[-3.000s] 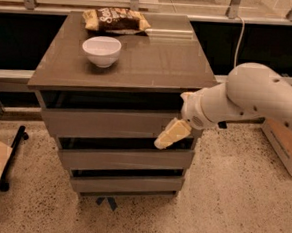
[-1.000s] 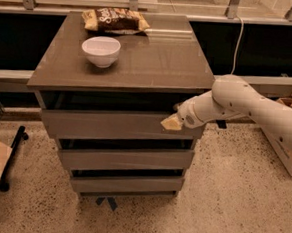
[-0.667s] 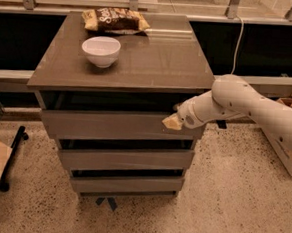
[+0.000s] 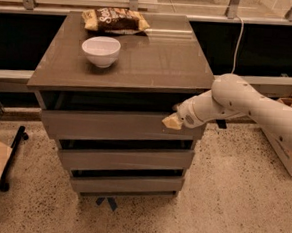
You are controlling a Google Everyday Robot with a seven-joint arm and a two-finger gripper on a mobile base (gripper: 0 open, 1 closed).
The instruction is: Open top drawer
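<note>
Obs.: top drawer (image 4: 110,126) sits directly under the tabletop (image 4: 154,64), a dark gap between the two. Its grey-brown front is the tallest and widest of three. Two shorter drawer fronts (image 4: 125,158) lie further below the tabletop.

Gripper (image 4: 173,122) is just under the tabletop's right front corner, its pale tip on the upper right edge of the top drawer's front. The white arm (image 4: 247,103) reaches in from right of the tabletop. Whether the gripper is spread or closed, cannot tell (the tip reads as one pale blob).

Judgement: the drawer looks barely open, if at all, so the pull is the step in hand.

Method note: no handle, so purchase must come from the top lip. Contact is far off-centre, so pull straight out, square to the front and slowly, or the drawer may rack and bind.

On the tabletop: white bowl (image 4: 101,50), snack bag (image 4: 115,20) behind it. A jerk could shake them.
</note>
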